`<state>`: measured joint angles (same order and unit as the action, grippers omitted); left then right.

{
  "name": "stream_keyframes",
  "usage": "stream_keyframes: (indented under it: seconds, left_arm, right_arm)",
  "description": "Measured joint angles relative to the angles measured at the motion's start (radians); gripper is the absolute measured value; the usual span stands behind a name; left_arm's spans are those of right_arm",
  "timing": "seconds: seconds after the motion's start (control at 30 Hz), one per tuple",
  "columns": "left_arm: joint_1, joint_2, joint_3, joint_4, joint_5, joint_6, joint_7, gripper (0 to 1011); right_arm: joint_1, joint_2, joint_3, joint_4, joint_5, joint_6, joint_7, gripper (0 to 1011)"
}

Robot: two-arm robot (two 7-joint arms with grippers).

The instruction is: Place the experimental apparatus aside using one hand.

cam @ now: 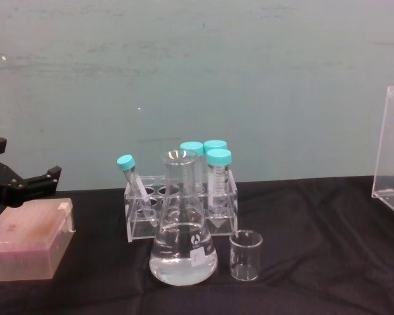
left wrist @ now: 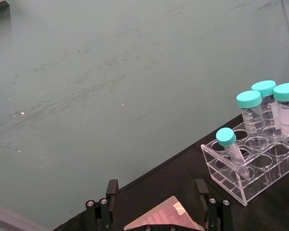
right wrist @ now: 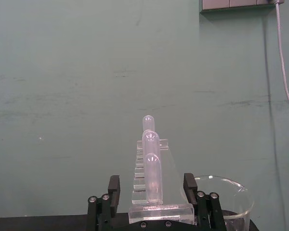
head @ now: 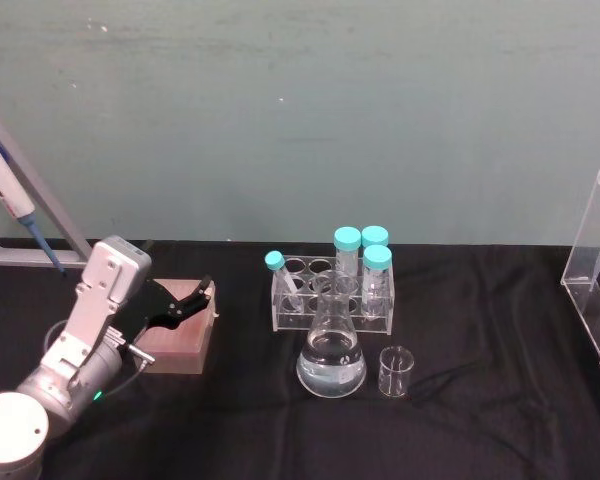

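Note:
The experimental apparatus stands on the black table: a conical flask (head: 331, 355) (cam: 182, 244) holding clear liquid, a small beaker (head: 395, 372) (cam: 245, 256) just to its right, and a tall acrylic stand (head: 598, 265) (cam: 390, 172) at the far right edge. In the right wrist view the stand (right wrist: 154, 204) carries clear upside-down test tubes. My right gripper (right wrist: 151, 185) is open, one finger on each side of the stand's base. My left gripper (head: 202, 298) (cam: 26, 161) (left wrist: 156, 187) is open at the left, over a pink box (head: 175, 338) (cam: 26, 244) (left wrist: 164, 219).
A clear rack (head: 332, 300) (cam: 184, 200) (left wrist: 250, 161) with teal-capped tubes stands behind the flask. A blue-and-white pipette (head: 10, 195) leans on a grey frame at the far left. A wide glass vessel (right wrist: 226, 197) sits beside the stand. The green wall runs along the table's back edge.

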<state>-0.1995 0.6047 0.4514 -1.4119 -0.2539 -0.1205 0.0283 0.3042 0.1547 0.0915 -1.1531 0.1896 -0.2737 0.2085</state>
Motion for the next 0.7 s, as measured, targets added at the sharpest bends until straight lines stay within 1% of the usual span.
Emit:
stream_keyframes:
  seconds: [0.03,0.1,0.23,0.7]
  left_arm:
    - [0.000,0.000,0.000,0.000,0.000,0.000,0.000,1000]
    - [0.000,0.000,0.000,0.000,0.000,0.000,0.000,1000]
    - [0.000,0.000,0.000,0.000,0.000,0.000,0.000,1000]
    - [0.000,0.000,0.000,0.000,0.000,0.000,0.000,1000]
  right_arm:
    - [0.000,0.000,0.000,0.000,0.000,0.000,0.000,853]
    - [0.000,0.000,0.000,0.000,0.000,0.000,0.000,920]
    - [0.000,0.000,0.000,0.000,0.000,0.000,0.000,1003]
    - [0.000,0.000,0.000,0.000,0.000,0.000,0.000,1003]
